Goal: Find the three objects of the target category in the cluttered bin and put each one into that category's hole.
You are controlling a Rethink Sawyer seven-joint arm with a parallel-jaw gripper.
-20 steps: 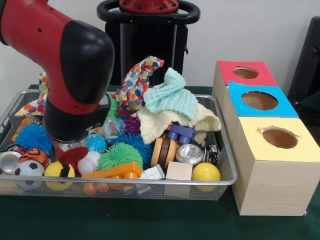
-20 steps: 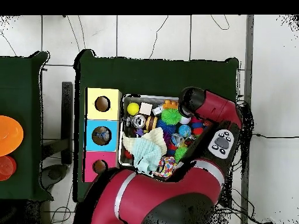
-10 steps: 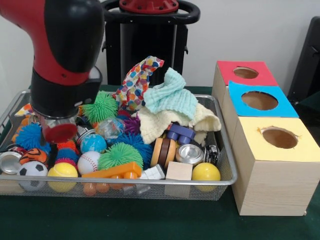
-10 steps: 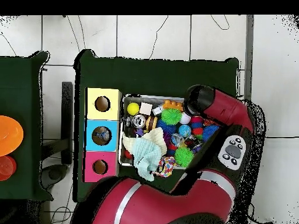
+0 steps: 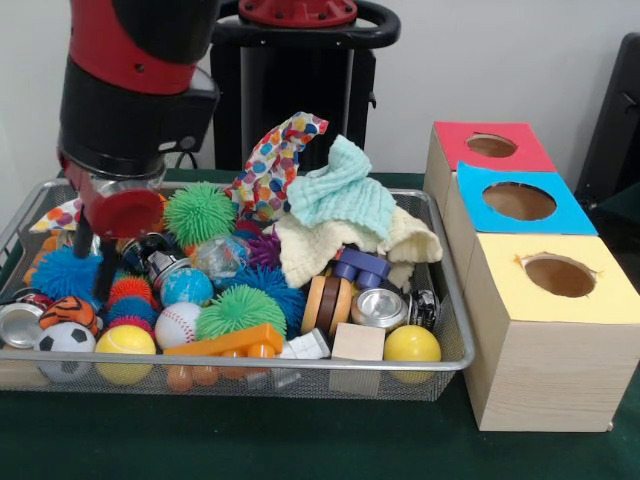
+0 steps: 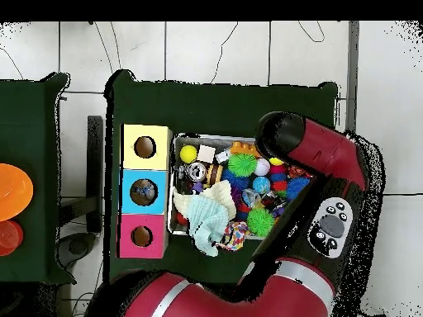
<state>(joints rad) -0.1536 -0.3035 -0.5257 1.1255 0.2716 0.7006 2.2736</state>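
Gripper (image 5: 93,265) over left end of wire basket (image 5: 452,330), above blue spiky ball (image 5: 62,275); grip state unclear. Boxes (image 5: 548,330) right.

Lighting: bright, even, diffuse.
Shadows: soft, under the wire bin (image 5: 440,362) on the tabletop's near edge.
Glare: small highlights on the metal can (image 5: 379,307).
Focus: mildly soft throughout.

The arm (image 5: 135,90) is red and black. In the silver mesh bin (image 5: 440,300) lie a polka-dot cloth (image 5: 272,165), a mint cloth (image 5: 340,190), green spiky balls (image 5: 198,213) and a yellow ball (image 5: 411,345). Beside the bin, the boxes are topped red (image 5: 490,146), blue (image 5: 518,200) and yellow (image 5: 558,275). The worktop (image 5: 300,440) is dark green.
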